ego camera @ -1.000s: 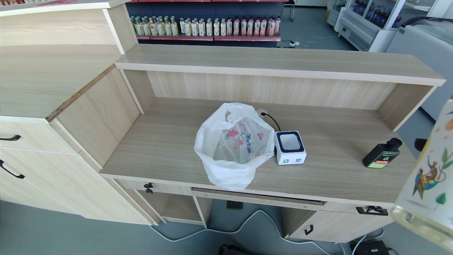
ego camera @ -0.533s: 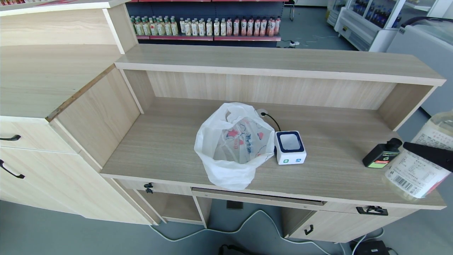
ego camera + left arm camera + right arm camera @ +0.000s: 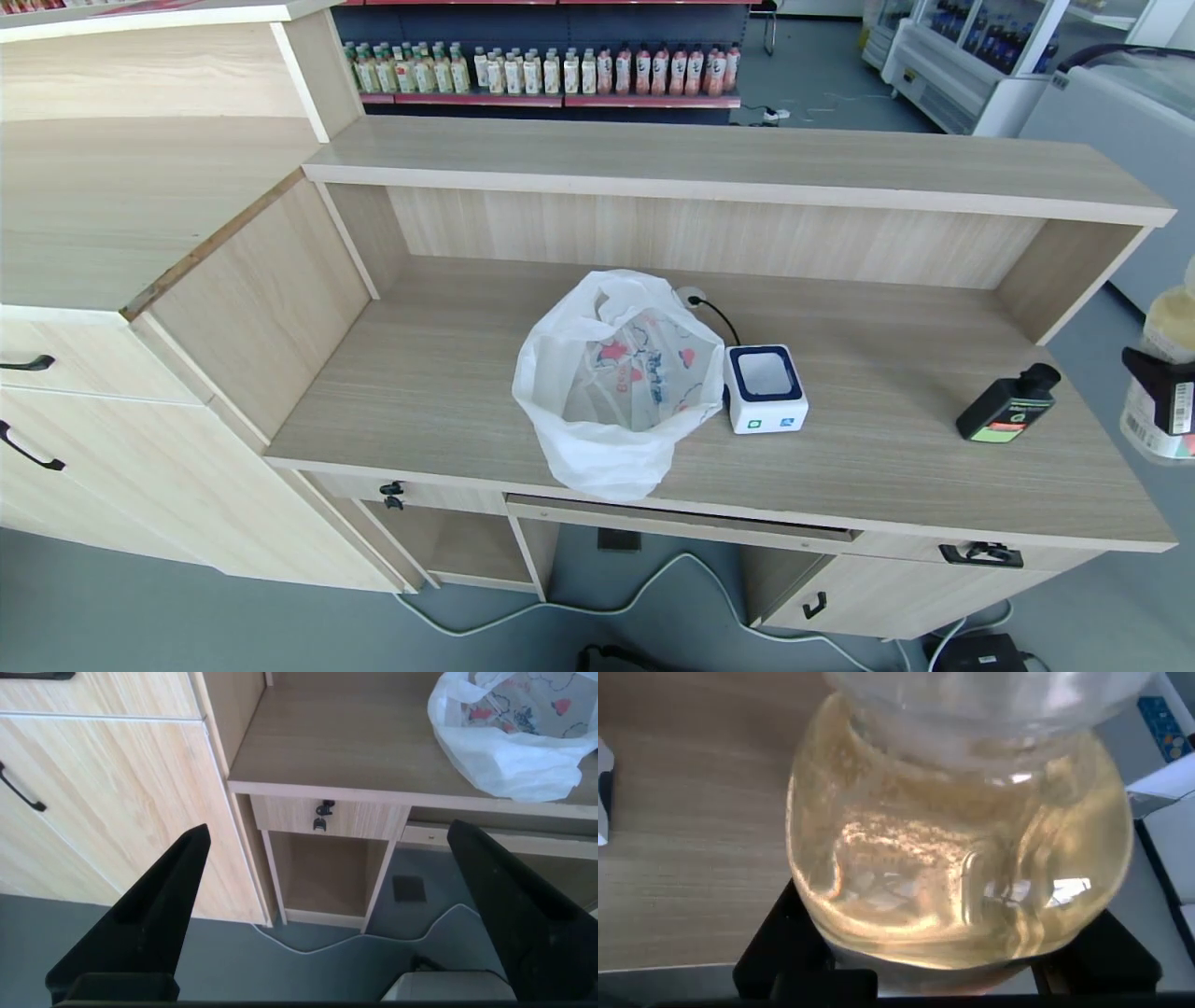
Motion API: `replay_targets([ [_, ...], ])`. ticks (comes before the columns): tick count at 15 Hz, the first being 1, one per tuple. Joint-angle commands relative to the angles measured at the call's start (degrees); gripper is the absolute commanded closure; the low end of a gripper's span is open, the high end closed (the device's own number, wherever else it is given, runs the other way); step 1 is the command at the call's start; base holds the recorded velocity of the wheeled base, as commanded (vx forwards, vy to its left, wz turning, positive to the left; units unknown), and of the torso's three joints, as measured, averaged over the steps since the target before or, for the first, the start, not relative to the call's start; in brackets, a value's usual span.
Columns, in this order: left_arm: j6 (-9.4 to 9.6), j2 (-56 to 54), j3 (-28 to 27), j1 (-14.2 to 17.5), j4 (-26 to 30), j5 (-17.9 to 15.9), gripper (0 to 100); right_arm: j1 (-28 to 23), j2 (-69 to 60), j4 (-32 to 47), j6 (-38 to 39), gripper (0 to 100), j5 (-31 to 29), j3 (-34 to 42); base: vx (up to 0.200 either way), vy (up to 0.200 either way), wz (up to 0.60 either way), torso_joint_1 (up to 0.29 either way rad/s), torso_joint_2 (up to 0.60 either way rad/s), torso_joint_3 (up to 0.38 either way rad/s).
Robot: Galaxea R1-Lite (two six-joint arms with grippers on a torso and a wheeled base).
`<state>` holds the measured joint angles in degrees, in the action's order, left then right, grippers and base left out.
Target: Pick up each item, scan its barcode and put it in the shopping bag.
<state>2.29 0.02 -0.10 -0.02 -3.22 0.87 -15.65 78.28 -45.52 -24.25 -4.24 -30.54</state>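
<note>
A white plastic shopping bag (image 3: 611,383) stands open in the middle of the wooden counter (image 3: 887,467). The white barcode scanner (image 3: 766,387) sits right beside it. Near the counter's right end lies a small black bottle (image 3: 1008,406). Off that end, at the head view's right edge, my right gripper (image 3: 1162,392) is shut on a clear bottle of yellowish liquid (image 3: 1172,322) with a white label, held in the air. In the right wrist view the same bottle (image 3: 962,840) sits between the right gripper's (image 3: 943,957) dark fingers. My left gripper (image 3: 322,924) hangs open below the counter's front edge, left of the bag (image 3: 509,737).
A raised shelf (image 3: 728,159) runs along the back of the counter, with side walls at both ends. A taller cabinet (image 3: 121,205) adjoins on the left. The scanner's cable (image 3: 714,313) trails behind the bag. Drawers and cables lie below the counter front.
The bottle in my right gripper was large and close at the right edge, then dipped over the counter's right end with its barcode label showing, and now sits farther right.
</note>
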Motion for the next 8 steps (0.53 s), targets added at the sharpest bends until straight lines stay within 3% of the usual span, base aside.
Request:
replay_targets([
  [1, -0.01, -0.02, 0.01, 0.02, -0.03, 0.01, 0, 0.01, 9.53, -10.12, -6.69, 100, -0.15, 1.36, 0.0, 0.0, 0.0, 0.0, 0.0, 0.0],
  [5, -0.01, -0.02, 0.01, 0.02, -0.03, 0.01, 0, 1.77, 15.86, -23.3, -14.95, 100, 2.13, 2.06, 0.0, 0.0, 0.0, 0.0, 0.0, 0.0],
  [8, -0.01, -0.02, 0.01, 0.02, -0.03, 0.01, 0, 3.08, 18.84, -29.01, -18.47, 100, 8.9, 1.71, 0.0, 0.0, 0.6, 0.002, 0.0, 0.002],
])
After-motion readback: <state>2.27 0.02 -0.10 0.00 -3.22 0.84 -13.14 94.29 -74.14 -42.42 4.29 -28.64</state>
